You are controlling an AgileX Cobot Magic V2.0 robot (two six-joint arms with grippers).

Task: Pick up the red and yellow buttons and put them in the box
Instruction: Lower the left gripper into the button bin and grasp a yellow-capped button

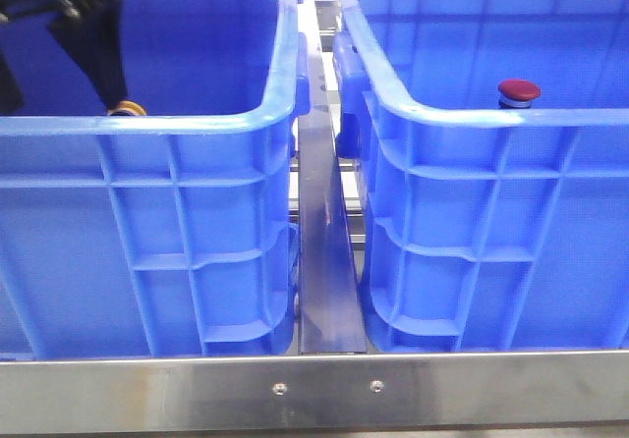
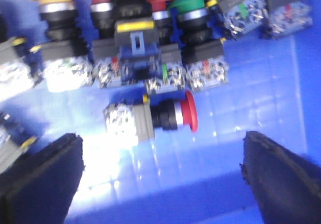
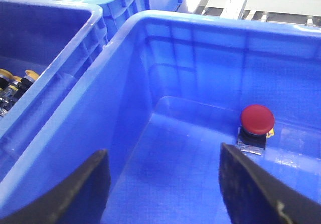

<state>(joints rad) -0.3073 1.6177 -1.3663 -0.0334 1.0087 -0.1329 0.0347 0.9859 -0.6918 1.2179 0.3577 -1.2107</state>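
Dome-capped red button [image 3: 257, 119] stands upright, cap glossy.

An industrial workshop or parts-sorting station: two blue plastic crates, left [image 1: 147, 212] and right [image 1: 491, 222], sit on a bare metal frame [image 1: 314, 391], with a heap of panel push-button switches [image 2: 135, 48] in the left crate, toward 10 o'clock.

- The right gripper [image 3: 163, 189] hangs over a blue box [image 3: 120, 78], its two dark fingers [image 3: 75, 194] spread wide with nothing between them.
- A red button [image 3: 257, 119] stands upright on the box floor near the far wall, its domed cap on a dark body.
- A neighbouring blue bin [image 3: 60, 13] holds yellow-capped buttons [image 3: 17, 78], only partly seen over its rim.
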